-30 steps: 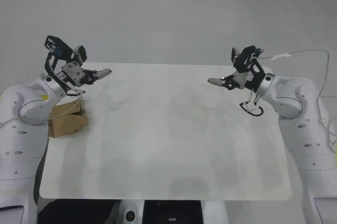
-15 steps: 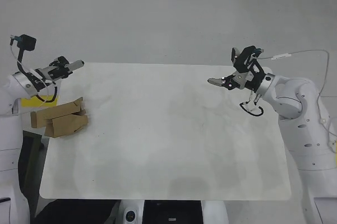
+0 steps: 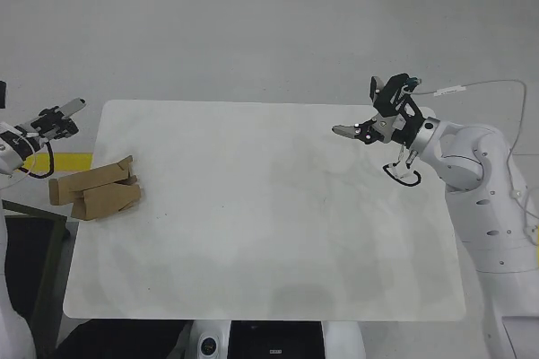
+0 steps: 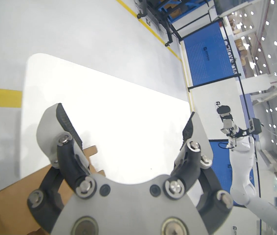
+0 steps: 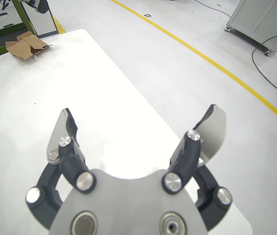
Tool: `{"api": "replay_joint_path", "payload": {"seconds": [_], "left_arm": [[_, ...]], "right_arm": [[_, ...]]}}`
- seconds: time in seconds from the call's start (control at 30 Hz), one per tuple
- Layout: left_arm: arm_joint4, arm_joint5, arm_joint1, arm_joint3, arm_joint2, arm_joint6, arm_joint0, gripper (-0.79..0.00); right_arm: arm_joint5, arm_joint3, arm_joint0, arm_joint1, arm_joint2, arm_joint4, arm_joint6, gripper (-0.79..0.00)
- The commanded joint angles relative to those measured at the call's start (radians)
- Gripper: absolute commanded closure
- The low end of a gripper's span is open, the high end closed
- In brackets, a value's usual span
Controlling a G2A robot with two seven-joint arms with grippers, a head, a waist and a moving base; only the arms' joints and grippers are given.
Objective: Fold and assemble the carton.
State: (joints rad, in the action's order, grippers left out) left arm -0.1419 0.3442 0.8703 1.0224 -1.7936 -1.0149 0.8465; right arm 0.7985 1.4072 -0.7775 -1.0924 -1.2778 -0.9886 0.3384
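Observation:
A flattened brown carton (image 3: pixel 96 190) lies at the left edge of the white table (image 3: pixel 269 215), partly hanging over it; it also shows as a brown sheet (image 4: pixel 11 201) in the left wrist view and far off as the carton (image 5: pixel 27 47) in the right wrist view. My left gripper (image 3: pixel 65 115) hangs open and empty off the table's far left corner, above and beyond the carton, its fingers (image 4: pixel 65 125) wide apart. My right gripper (image 3: pixel 345 131) hovers open and empty over the far right part of the table, with spread fingers (image 5: pixel 67 123).
A dark green cabinet or cart (image 5: pixel 11 29) stands just past the table's left side, near the carton. Yellow floor lines (image 5: pixel 202 54) run around the table. The table's middle (image 3: pixel 269 233) is bare.
My left arm has swung away from above the carton, outward to the left past the table's far corner. The carton now lies uncovered. The right arm has stayed put.

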Motion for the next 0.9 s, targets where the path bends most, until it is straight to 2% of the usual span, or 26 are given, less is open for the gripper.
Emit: {"api": "replay_joint_path", "payload": {"seconds": [0.0, 0.2, 0.33, 0.5, 0.73, 0.87], "left_arm": [[-0.026, 0.004, -0.010, -0.025, -0.026, 0.031, 0.008, -0.785], [-0.060, -0.015, -0.025, -0.082, -0.086, 0.178, 0.049, -0.785], [-0.071, -0.062, -0.032, -0.091, -0.104, 0.212, 0.082, -0.785], [-0.085, -0.107, -0.040, -0.092, -0.117, 0.216, 0.132, -0.785], [-0.069, -0.123, -0.049, -0.097, -0.147, 0.204, 0.210, -0.785], [-0.027, -0.129, -0.052, -0.097, -0.163, 0.156, 0.260, -0.785]], "right_arm": [[0.000, 0.000, 0.000, 0.000, 0.000, 0.000, 0.000, -0.785], [0.000, 0.000, 0.000, 0.000, 0.000, 0.000, 0.000, -0.785], [0.000, 0.000, 0.000, 0.000, 0.000, 0.000, 0.000, -0.785], [0.000, 0.000, 0.000, 0.000, 0.000, 0.000, 0.000, -0.785], [0.000, 0.000, 0.000, 0.000, 0.000, 0.000, 0.000, -0.785], [0.000, 0.000, 0.000, 0.000, 0.000, 0.000, 0.000, -0.785]]}}
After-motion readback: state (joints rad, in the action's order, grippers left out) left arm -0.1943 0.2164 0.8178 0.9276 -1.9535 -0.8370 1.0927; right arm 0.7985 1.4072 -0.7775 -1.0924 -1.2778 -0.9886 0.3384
